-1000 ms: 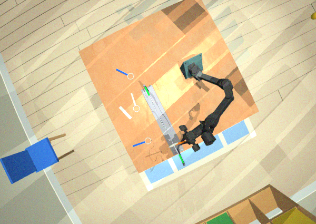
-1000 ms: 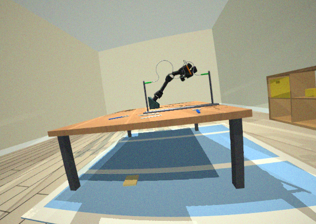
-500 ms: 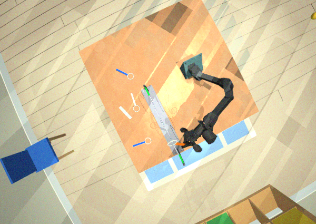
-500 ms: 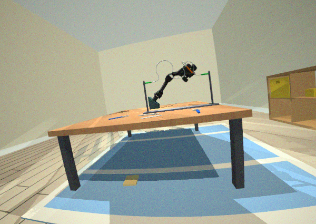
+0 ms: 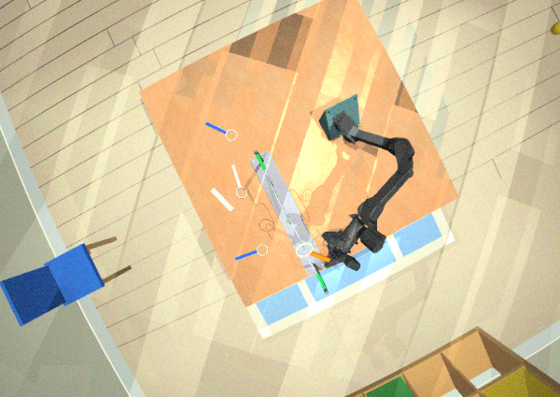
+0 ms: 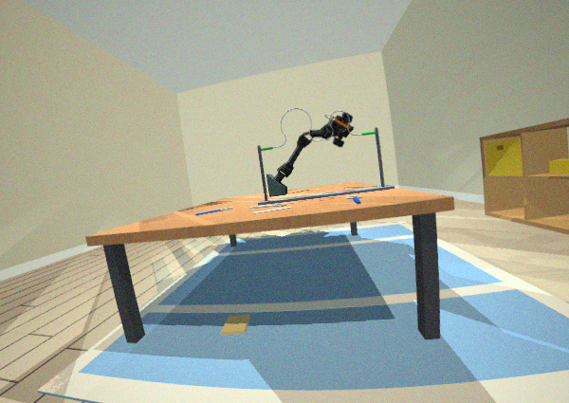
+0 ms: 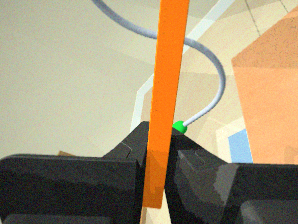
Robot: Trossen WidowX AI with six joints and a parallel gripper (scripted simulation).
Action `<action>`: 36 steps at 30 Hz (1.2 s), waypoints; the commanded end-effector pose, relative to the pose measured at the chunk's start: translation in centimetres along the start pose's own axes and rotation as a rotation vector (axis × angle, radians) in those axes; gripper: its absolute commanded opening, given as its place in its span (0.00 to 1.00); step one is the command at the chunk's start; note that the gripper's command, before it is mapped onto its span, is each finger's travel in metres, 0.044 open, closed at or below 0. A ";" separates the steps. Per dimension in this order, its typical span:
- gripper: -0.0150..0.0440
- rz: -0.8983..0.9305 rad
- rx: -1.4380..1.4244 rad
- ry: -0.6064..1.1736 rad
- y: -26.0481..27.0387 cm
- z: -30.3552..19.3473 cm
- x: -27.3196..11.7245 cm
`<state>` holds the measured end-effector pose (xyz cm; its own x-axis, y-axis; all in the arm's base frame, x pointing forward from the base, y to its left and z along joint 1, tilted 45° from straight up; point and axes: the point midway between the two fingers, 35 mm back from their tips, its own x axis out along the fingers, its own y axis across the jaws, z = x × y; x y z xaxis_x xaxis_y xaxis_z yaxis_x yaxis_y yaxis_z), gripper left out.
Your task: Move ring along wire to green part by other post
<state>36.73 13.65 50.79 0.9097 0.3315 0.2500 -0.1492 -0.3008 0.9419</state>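
My gripper [image 5: 329,260] [image 6: 348,126] [image 7: 153,129] is shut on the orange handle [image 5: 319,256] [image 6: 340,123] [image 7: 169,70]. The white ring [image 5: 303,256] at the handle's end is high over the grey base, nearer the right post [image 6: 379,158]; it is out of sight in the wrist view. The thin grey wire [image 6: 296,109] [image 7: 223,80] curves up and down between the posts. The handle crosses in front of it in the wrist view; whether they touch cannot be told. One green part [image 5: 321,282] [image 6: 368,133] [image 7: 180,127] is by the right post, the other [image 5: 260,162] [image 6: 266,149] by the left post [image 6: 264,175].
The long grey base [image 5: 276,182] [image 6: 327,194] stands on the wooden table [image 5: 187,112] [image 6: 190,225]. Blue-handled rings [image 5: 217,128] [image 5: 245,256], a white-handled ring [image 5: 236,175] and a white bar [image 5: 221,199] lie beyond it. The teal arm mount [image 5: 351,112] is on the other side.
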 end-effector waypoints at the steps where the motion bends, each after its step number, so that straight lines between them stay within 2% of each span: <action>1: 0.00 0.046 0.079 -0.013 0.5 0.1 0.0; 36: 0.00 0.377 0.654 -0.081 4.3 1.4 -0.3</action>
<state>36.38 11.24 54.33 0.8756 0.0702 0.4780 -0.2137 -0.8310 0.5136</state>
